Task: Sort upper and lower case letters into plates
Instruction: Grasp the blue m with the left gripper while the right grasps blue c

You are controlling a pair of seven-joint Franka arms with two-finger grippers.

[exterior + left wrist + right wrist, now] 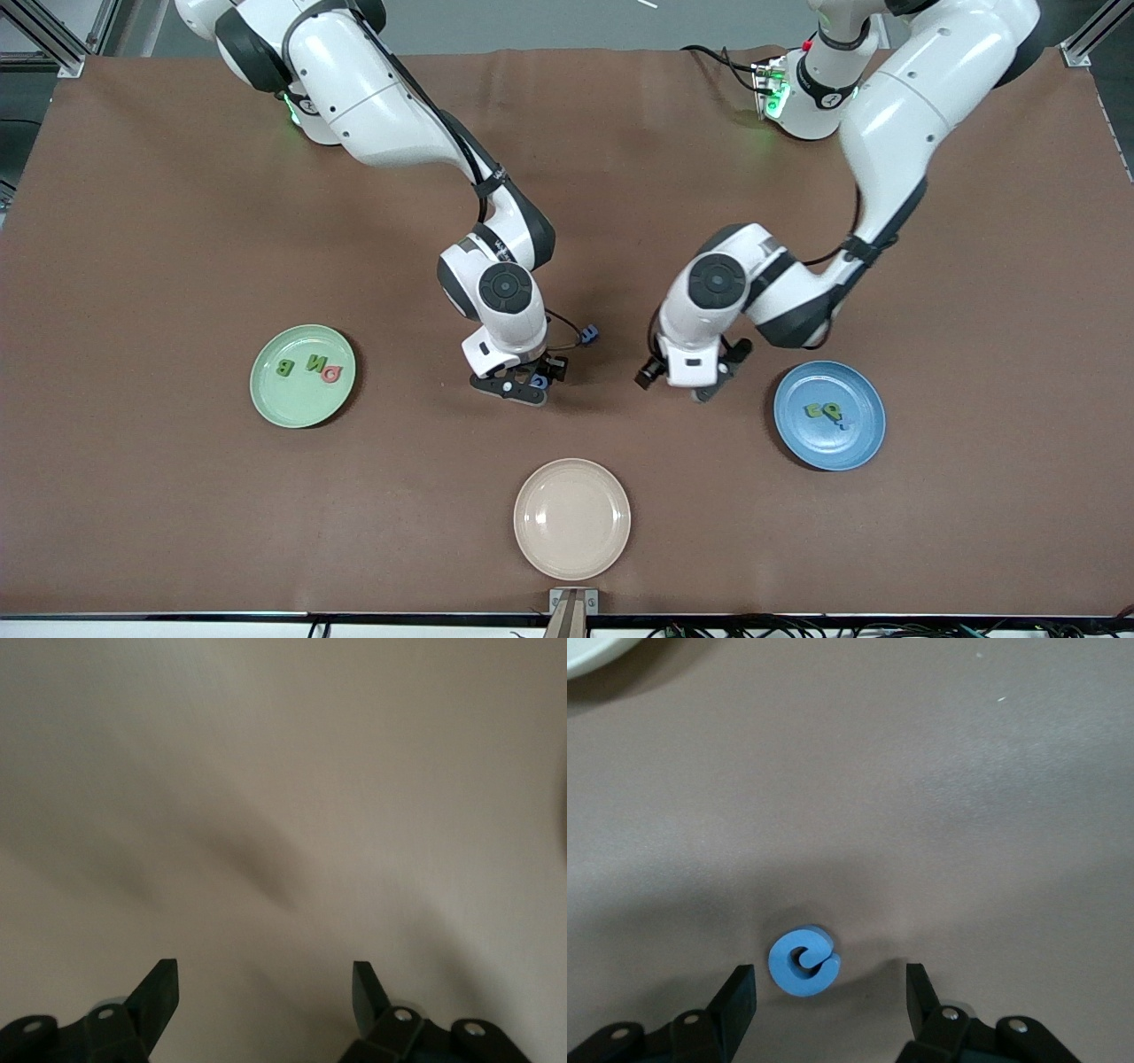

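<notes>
Lying between the right tool's (pixel 831 988) spread fingers, blue letter (pixel 803 961), left tool (pixel 266 988) spread, empty

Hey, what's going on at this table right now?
Two robot arms are sorting foam letters into plates. The right tool is open and low over a blue letter lying on the brown table, not yet gripping it. The left tool is open over bare table beside the blue plate. That plate and the green plate already hold letters; the beige plate has none.
</notes>
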